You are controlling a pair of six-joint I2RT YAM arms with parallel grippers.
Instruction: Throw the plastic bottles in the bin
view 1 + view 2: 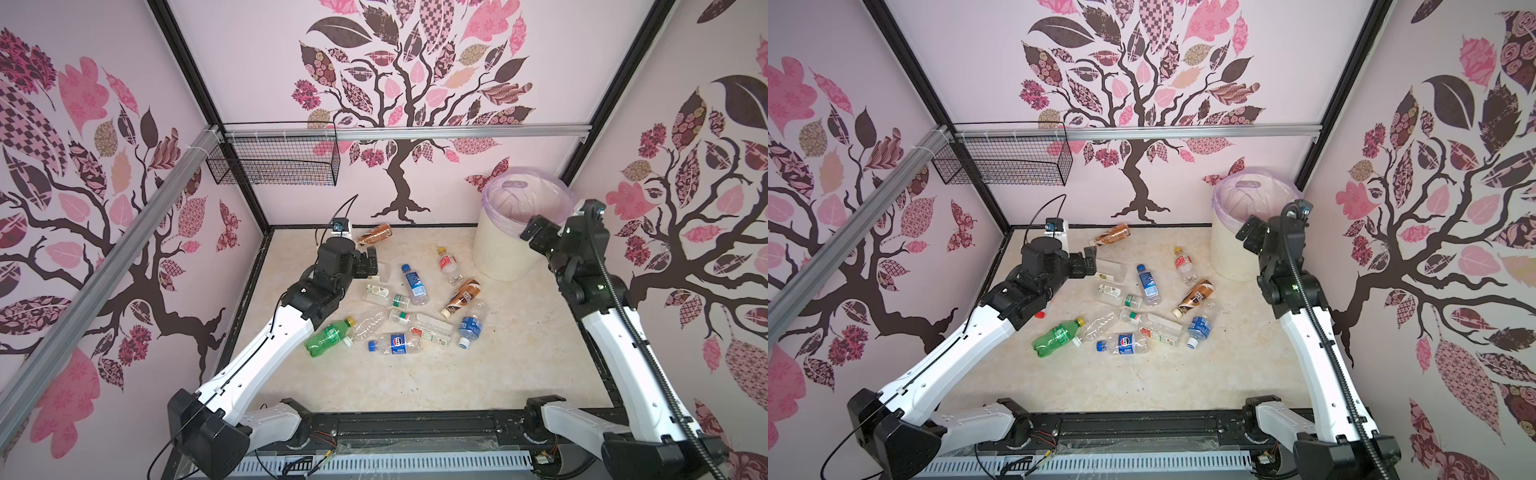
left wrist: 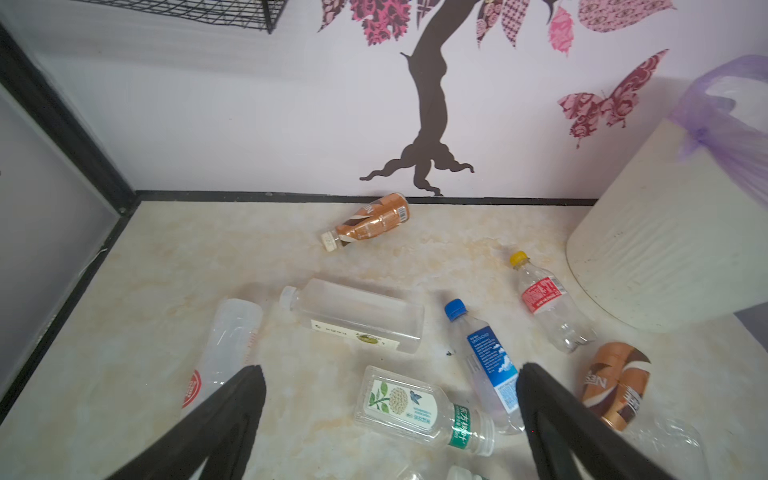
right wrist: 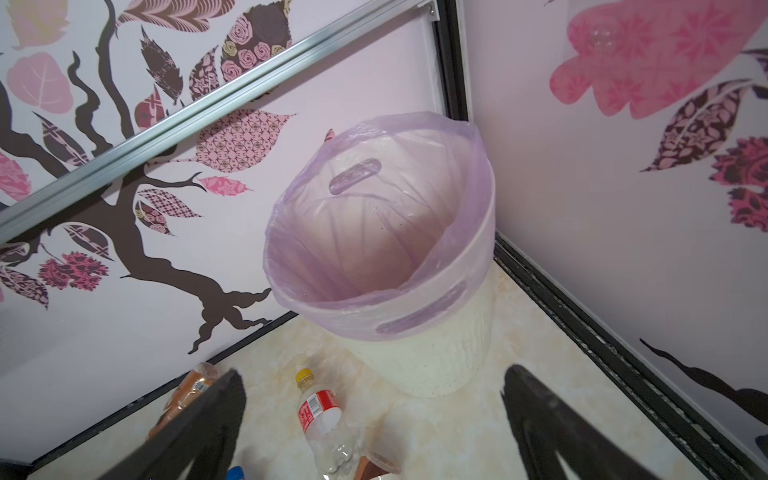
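We see bare desk [image 1: 415,386] along the near edge, open to any approach; the plastic bottles [image 1: 415,286] crowd the middle, and the bin [image 1: 498,253] blocks the far right corner.

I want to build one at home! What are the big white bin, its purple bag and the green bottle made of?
The bin looks like matte cream plastic, with moulded ribs. Its bag seems thin glossy plastic film: see-through and wrinkled. The green bottle is likely shiny tinted plastic, see-through too.
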